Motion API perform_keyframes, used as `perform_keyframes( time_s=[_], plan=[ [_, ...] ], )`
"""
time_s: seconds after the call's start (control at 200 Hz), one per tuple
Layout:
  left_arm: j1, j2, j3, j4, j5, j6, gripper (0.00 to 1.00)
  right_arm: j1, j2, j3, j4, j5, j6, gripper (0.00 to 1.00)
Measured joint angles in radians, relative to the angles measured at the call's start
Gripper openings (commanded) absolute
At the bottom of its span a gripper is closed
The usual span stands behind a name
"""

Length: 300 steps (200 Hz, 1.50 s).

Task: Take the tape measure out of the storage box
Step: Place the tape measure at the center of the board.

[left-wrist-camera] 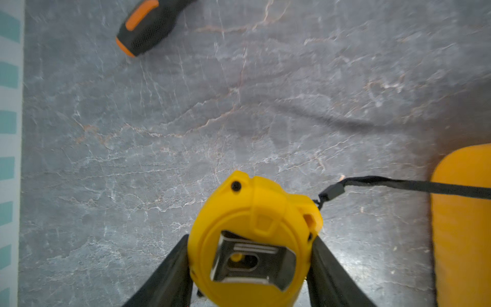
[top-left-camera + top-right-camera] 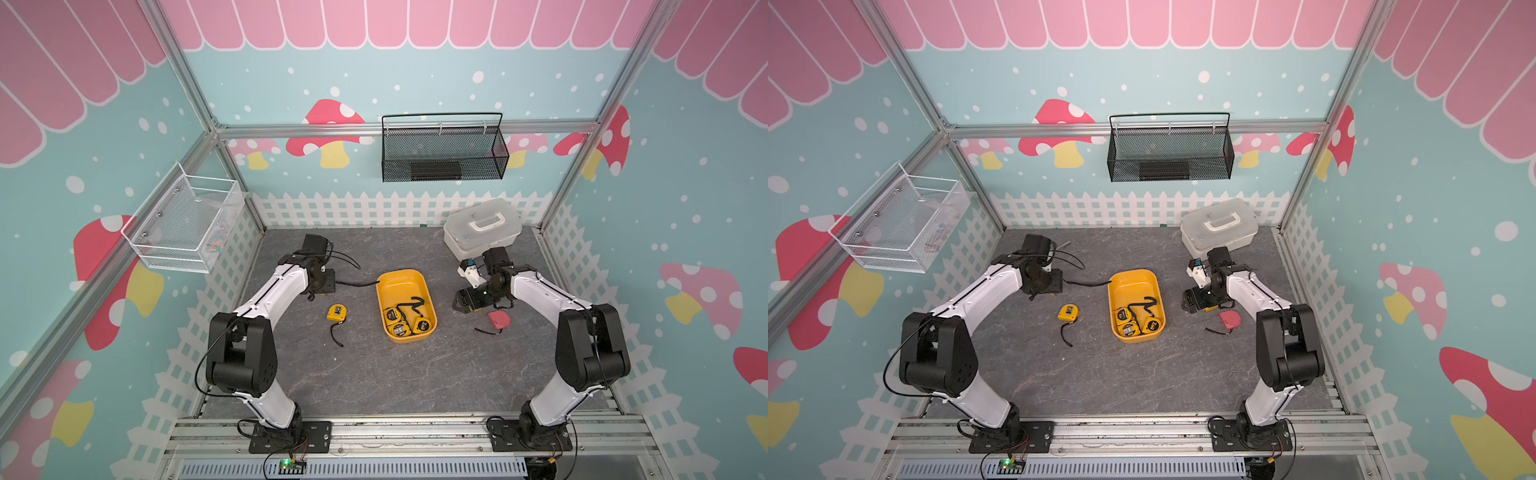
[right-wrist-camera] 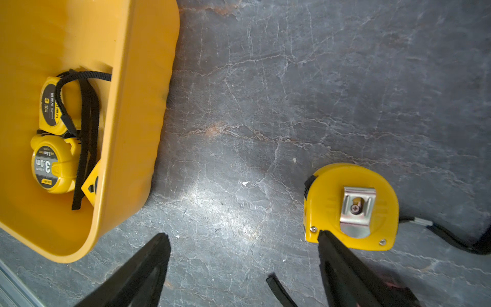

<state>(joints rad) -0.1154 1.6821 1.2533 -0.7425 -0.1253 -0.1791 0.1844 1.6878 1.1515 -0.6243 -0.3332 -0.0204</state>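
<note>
Your left arm [image 2: 266,299] reaches up at centre left in both top views, left gripper [image 1: 251,239] clamped on a tape measure [image 1: 252,202], while your right arm [image 2: 540,291] bends in at centre right, right gripper [image 3: 243,236] angled down, jaws spread wide.

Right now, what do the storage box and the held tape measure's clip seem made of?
Storage box: probably moulded plastic, yellow, smooth, softly glossy, with rounded lipped rim. Clip: likely stamped metal, silvery, showing bright reflections.

tape measure [image 1: 252,239] clamped, storage box [image 1: 462,239] beside
</note>
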Motion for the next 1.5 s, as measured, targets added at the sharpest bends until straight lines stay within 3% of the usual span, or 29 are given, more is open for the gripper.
perform_keyframes(
  time_s=[0.345, 1.501],
  plan=[
    [0.042, 0.071, -0.105, 0.091, 0.010, -0.016, 0.59, 0.000, 0.005, 0.000, 0.000, 0.000, 0.000, 0.88],
    [0.089, 0.140, -0.127, 0.189, 0.056, -0.026, 0.63, 0.001, 0.015, 0.001, -0.011, 0.002, 0.000, 0.88]
  ],
)
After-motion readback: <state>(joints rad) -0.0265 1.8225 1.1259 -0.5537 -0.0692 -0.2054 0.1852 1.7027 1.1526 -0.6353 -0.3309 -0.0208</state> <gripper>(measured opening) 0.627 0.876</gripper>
